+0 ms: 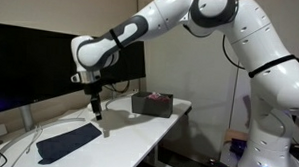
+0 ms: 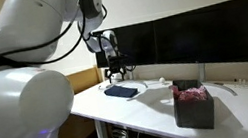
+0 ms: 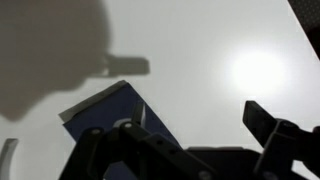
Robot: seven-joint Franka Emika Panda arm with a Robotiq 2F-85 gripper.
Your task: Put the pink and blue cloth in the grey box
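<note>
Lot: navy cloth, lying flat outside the grey box.
Gripper at cloth's 1 o'clock, jaws wide and empty, likely readied for pickup; pink cloth boxed.

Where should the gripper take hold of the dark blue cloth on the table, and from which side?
Pinch the dark blue cloth at the end nearest the open gripper, coming straight down from above. It lies flat on the white table, so a sideways approach would probably find nothing raised to grip.
</note>
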